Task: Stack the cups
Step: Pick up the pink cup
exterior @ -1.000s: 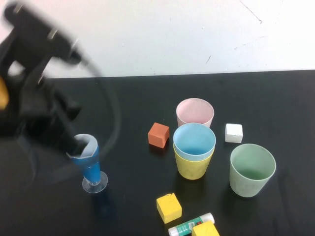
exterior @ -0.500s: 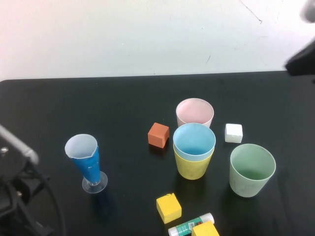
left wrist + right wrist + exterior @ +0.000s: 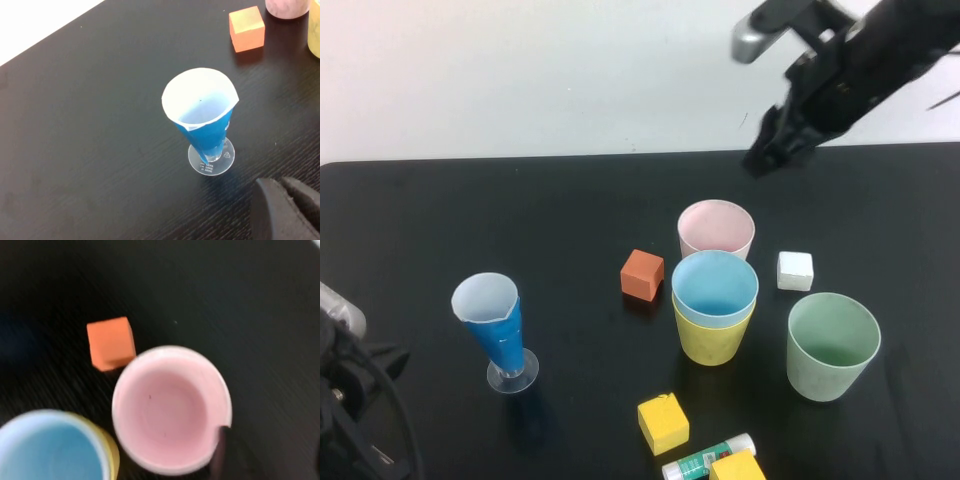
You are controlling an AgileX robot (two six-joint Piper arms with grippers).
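Swung into upper right of frame, right gripper (image 3: 765,160) above and behind pink cup (image 3: 716,229) at centre, jaws' spread impossible to tell; left gripper (image 3: 285,210) closed, lower left corner.

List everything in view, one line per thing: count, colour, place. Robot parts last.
pink cup: one, pale pink, upright at table centre, farthest of the cups.
blue cup: one, light blue, nested inside the yellow cup.
yellow cup: one, pastel yellow, just in front of the pink cup.
green cup: one, pale green, right of the stack.
footed glass: one, blue with white rim, on the left.
orange block: one, left of the cups.
white block: one, right of the pink cup.
yellow blocks: two, near edge.
glue stick: one, white and green, near edge.
table: one, black.
left gripper: shut, near the footed glass.
right gripper: raised beyond the pink cup.
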